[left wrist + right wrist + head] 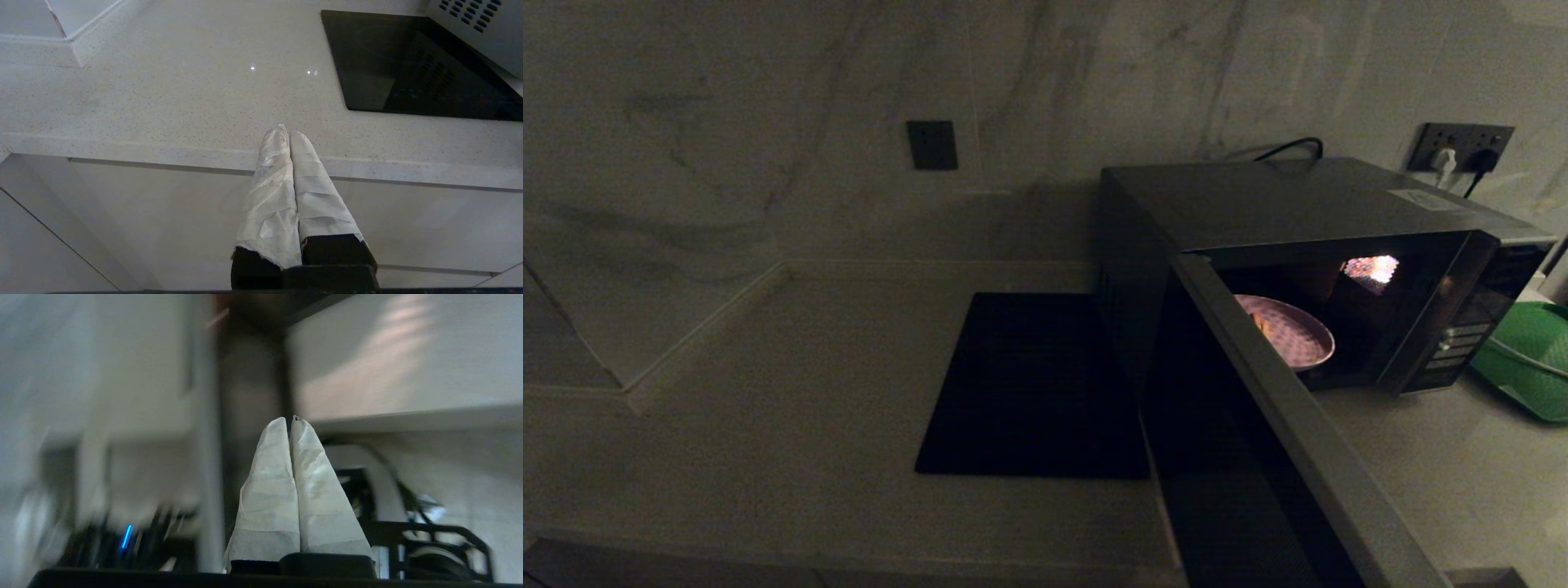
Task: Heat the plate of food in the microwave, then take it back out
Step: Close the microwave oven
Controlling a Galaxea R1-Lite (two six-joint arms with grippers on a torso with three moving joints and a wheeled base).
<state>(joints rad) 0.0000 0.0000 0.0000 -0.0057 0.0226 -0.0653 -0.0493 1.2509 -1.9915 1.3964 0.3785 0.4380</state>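
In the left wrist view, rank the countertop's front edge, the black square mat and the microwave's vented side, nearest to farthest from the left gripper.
From the shut left gripper:
1. Pale speckled countertop's front edge, right under the tips.
2. Flat black square mat, farther back.
3. Grey microwave's vented side, beyond the mat.

Left gripper (289, 132) parked low, fingers pressed together — right gripper (292, 420) likewise closed, holding nothing.
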